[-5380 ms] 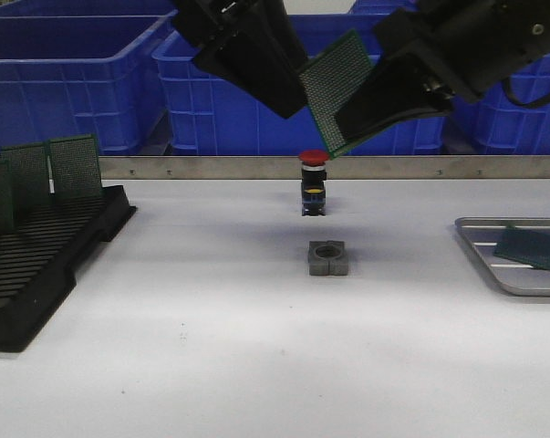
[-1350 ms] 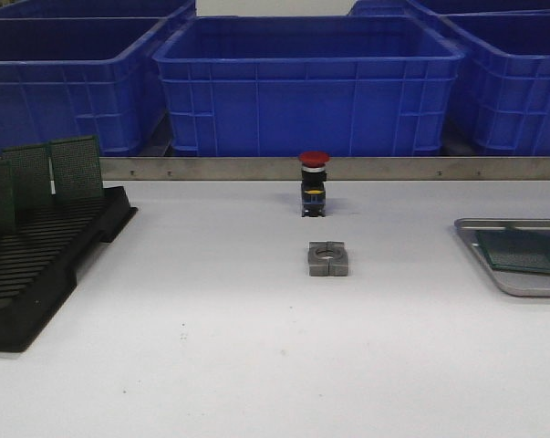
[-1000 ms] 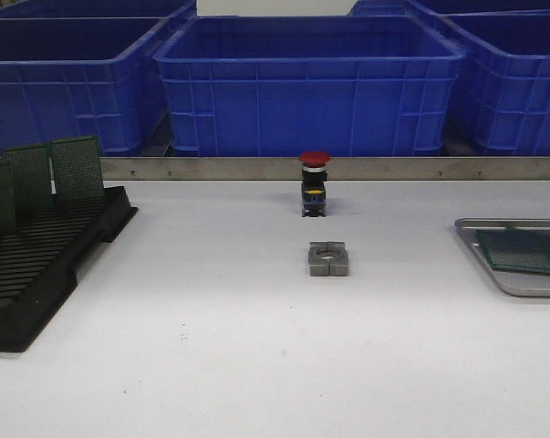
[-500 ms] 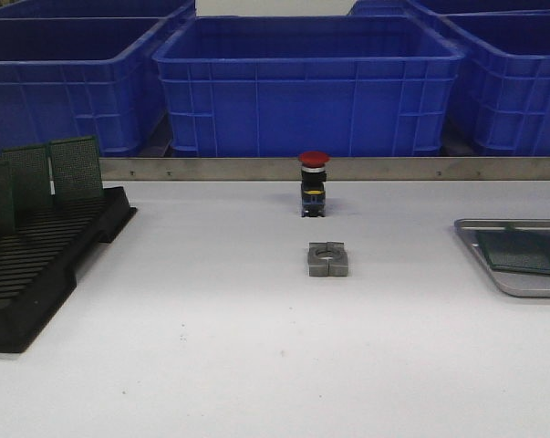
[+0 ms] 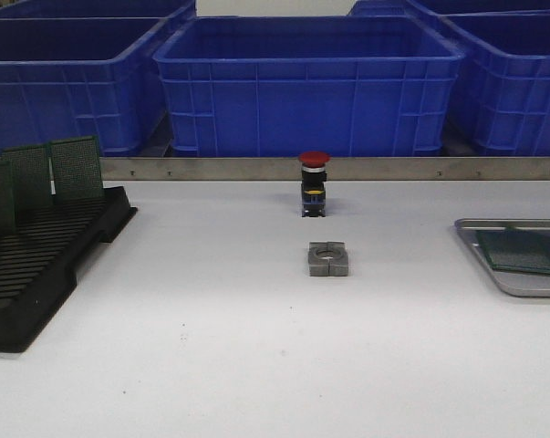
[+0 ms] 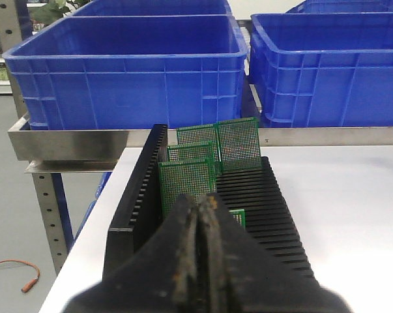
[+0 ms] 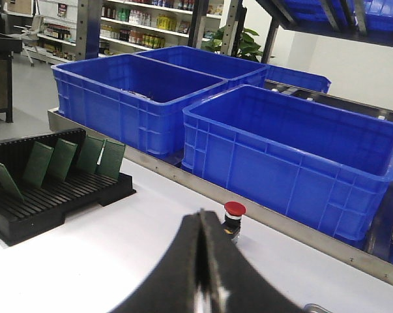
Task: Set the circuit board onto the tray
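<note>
the circuit board (image 5: 521, 251) lies flat in the tray (image 5: 512, 283) at the table's right edge. the left gripper (image 6: 201, 212) has its fingers pressed together, empty, facing the black rack (image 6: 268, 202). the right gripper (image 7: 201, 229) is likewise closed on nothing, with the red button (image 7: 234, 210) beyond it.

No writing, label, brand, number or sign could be read in any of the three views. The packages on the distant shelves (image 7: 128, 26) in the right wrist view carried coloured labels, but they were too small and blurred to make out.
</note>
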